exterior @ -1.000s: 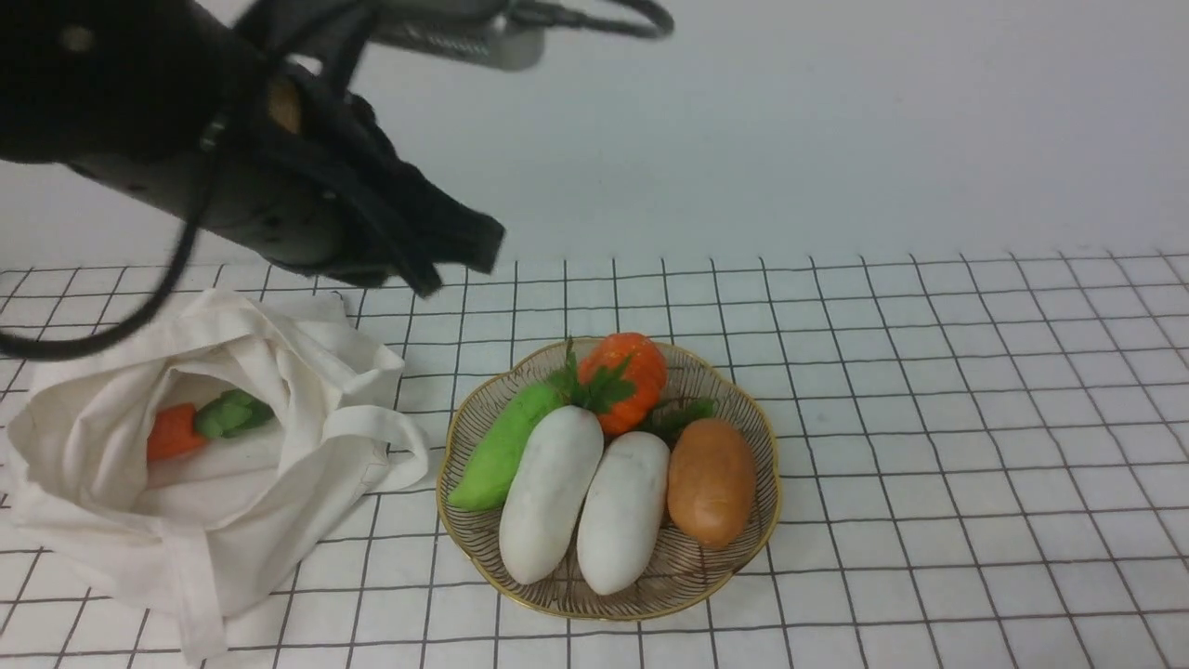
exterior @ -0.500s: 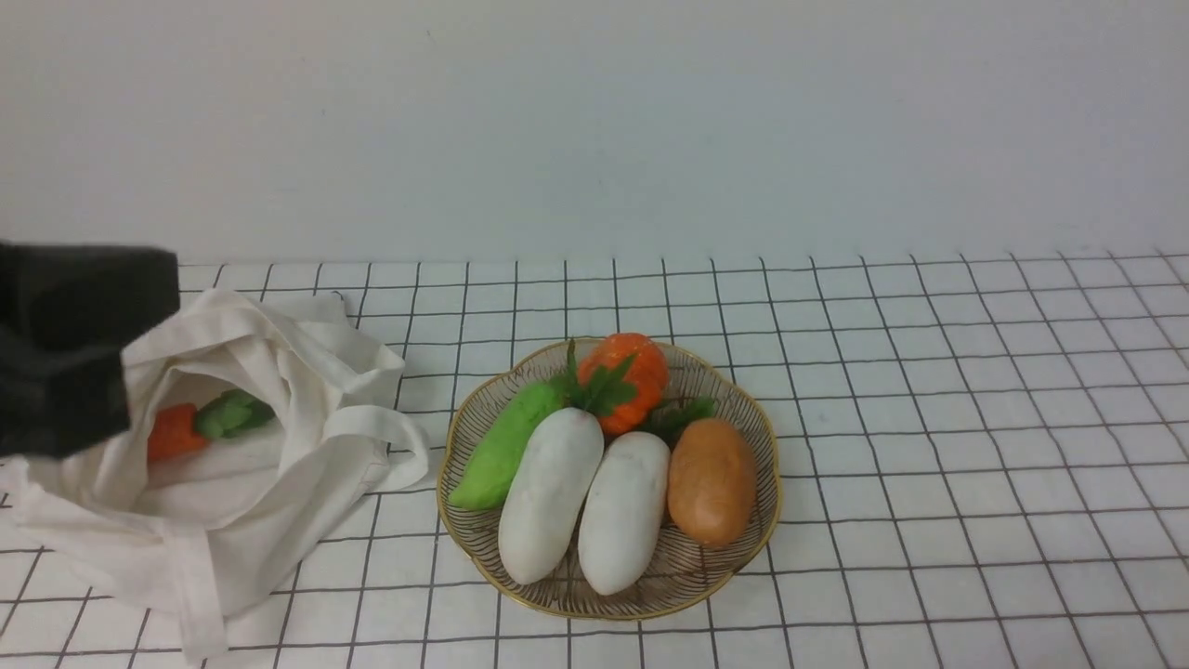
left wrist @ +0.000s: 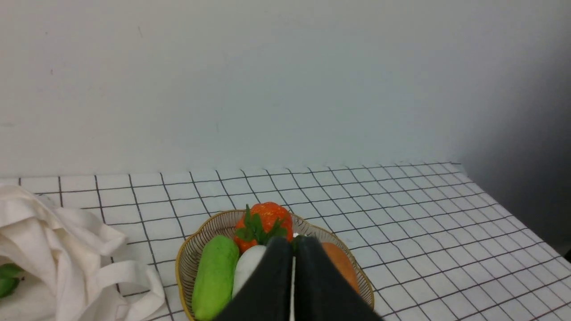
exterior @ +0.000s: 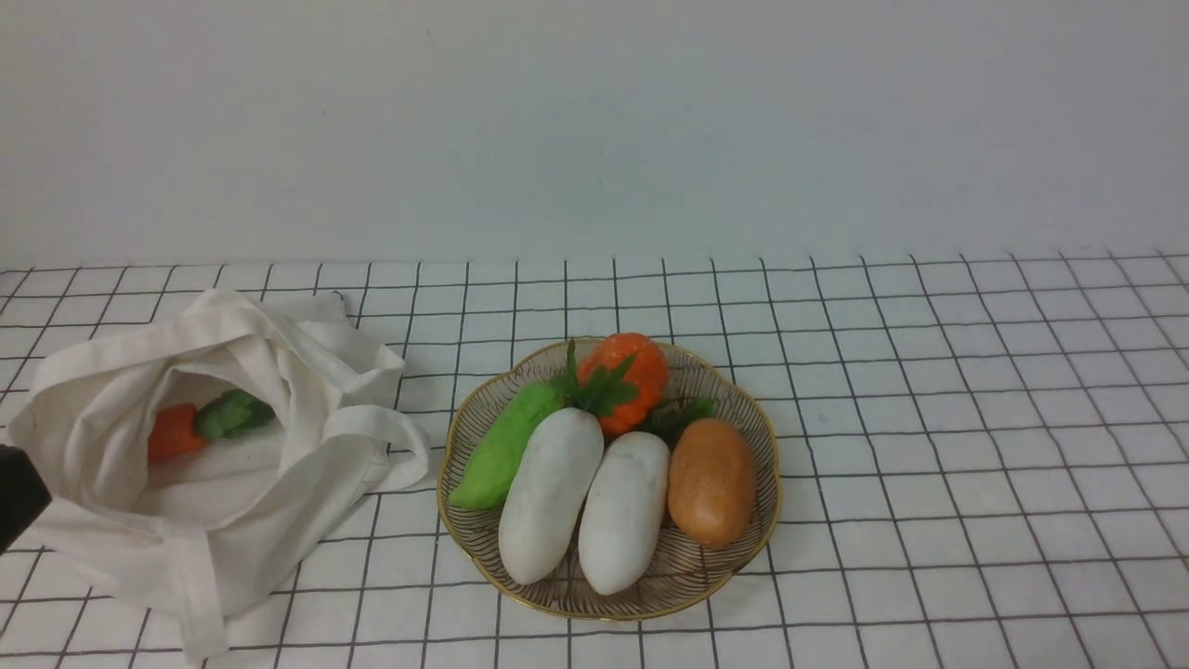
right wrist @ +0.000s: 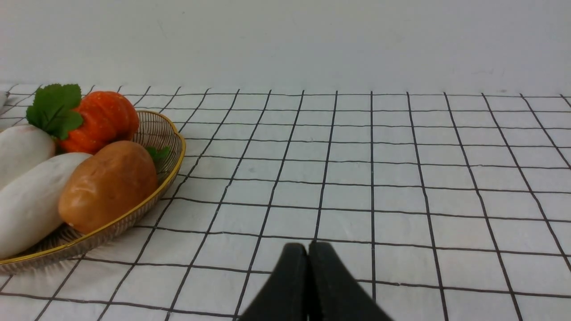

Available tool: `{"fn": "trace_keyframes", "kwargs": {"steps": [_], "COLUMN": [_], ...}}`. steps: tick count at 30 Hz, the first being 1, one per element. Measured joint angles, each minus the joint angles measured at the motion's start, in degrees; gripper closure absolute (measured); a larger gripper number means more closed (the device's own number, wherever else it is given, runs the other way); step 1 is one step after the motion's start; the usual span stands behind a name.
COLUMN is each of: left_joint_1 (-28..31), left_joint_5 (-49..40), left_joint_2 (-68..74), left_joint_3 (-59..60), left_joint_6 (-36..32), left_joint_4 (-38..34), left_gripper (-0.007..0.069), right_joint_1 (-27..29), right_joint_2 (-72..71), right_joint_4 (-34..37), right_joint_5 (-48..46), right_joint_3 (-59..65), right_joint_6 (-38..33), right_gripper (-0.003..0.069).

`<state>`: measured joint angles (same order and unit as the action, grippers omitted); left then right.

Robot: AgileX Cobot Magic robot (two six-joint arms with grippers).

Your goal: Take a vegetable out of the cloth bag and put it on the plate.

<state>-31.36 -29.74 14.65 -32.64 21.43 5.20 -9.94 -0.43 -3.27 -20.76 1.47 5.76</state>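
Two white radishes point(exterior: 550, 494) lie side by side on the plate point(exterior: 743, 567), beside the cloth bag point(exterior: 214, 520). The left hand point(left wrist: 293, 249) is closed and empty. The right hand point(right wrist: 308, 254) is closed and empty too.

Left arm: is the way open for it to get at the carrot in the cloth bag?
Probably yes: the cloth bag gapes open, the carrot lies uncovered inside, but the left tool is shut.

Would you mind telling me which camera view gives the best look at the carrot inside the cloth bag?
The front view: the carrot lies in the open mouth of the cloth bag, orange body and green top both visible. The left wrist view catches only a green scrap at the frame edge. The right wrist view shows neither bag nor carrot.
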Motion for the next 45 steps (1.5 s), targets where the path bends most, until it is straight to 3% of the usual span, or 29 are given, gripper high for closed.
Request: {"fn": "trace_keyframes", "kwargs": {"steps": [9, 21, 29, 32, 33, 36, 39, 45], "left_joint_1": [0.0, 0.0, 0.86, 7.9, 7.9, 18.08, 25.6, 31.89], "left_joint_5": [0.0, 0.16, -3.63, -4.16, -4.03, 1.09, 6.16, 9.06], "left_joint_2": [-0.28, -0.33, -0.4, -2.17, -2.33, -6.69, -11.45, -15.25], "left_joint_3": [0.0, 0.0, 0.0, 2.46, 2.75, 10.61, 18.23, 30.13], "left_joint_6": [-0.16, -1.56, -2.18, -7.89, -7.89, -17.08, -21.43, -22.8], "left_joint_4": [-0.01, 9.45, 9.93, 4.52, 4.1, -3.98, -8.03, -5.68], "left_gripper": [0.0631, 0.0631, 0.0631, 0.0631, 0.0631, 0.0631, 0.0631, 0.0631], "right_joint_1": [0.0, 0.0, 0.0, 0.0, 0.0, 0.0, 0.0, 0.0], "right_joint_2": [0.0, 0.0, 0.0, 0.0, 0.0, 0.0, 0.0, 0.0], "right_joint_4": [-0.05, -0.05, -0.05, -0.05, -0.05, -0.05, -0.05, -0.05], "right_joint_5": [0.0, 0.0, 0.0, 0.0, 0.0, 0.0, 0.0, 0.0], "right_joint_3": [0.0, 0.0, 0.0, 0.0, 0.0, 0.0, 0.0, 0.0], "right_joint_6": [0.0, 0.0, 0.0, 0.0, 0.0, 0.0, 0.0, 0.0], "right_gripper": [0.0673, 0.0673, 0.0673, 0.0673, 0.0673, 0.0673, 0.0673, 0.0673]}}
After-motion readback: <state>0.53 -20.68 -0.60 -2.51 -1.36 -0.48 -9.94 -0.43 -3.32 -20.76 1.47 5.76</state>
